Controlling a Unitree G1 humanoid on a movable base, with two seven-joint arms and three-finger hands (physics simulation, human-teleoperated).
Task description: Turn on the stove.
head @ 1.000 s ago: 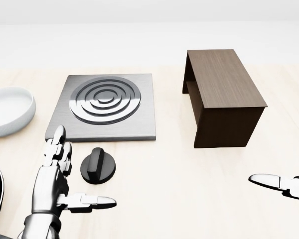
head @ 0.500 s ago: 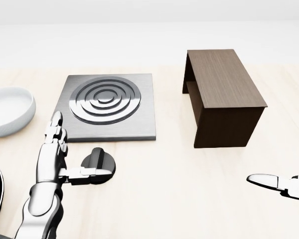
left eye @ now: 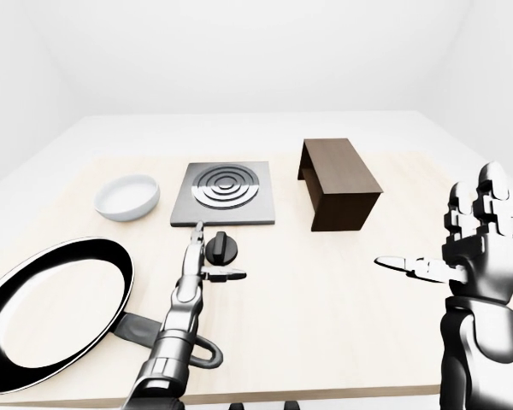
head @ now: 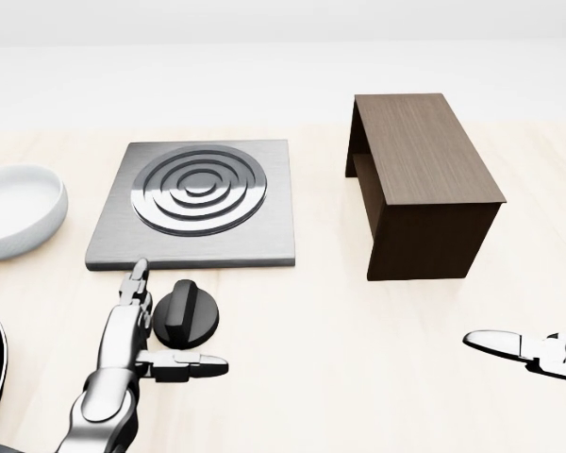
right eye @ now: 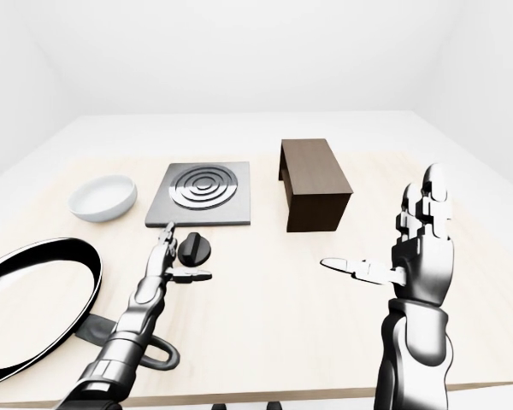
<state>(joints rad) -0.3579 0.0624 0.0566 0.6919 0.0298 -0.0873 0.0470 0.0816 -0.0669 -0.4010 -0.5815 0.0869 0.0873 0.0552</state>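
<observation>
flanking knob (head: 186,314) | left hand (head: 137,330) open | stove (head: 196,203) above

The left hand (head: 141,340) spreads its fingers (head: 193,363) beside the black knob (head: 185,314), seemingly just touching it, below the stove plate (head: 198,203).

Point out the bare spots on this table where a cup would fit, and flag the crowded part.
Bare table lies between the left hand and the right hand, below the wooden box. A narrower bare strip runs between the stove plate and the box. It is crowded at the left: bowl, frying pan, knob and left hand sit close together.
</observation>
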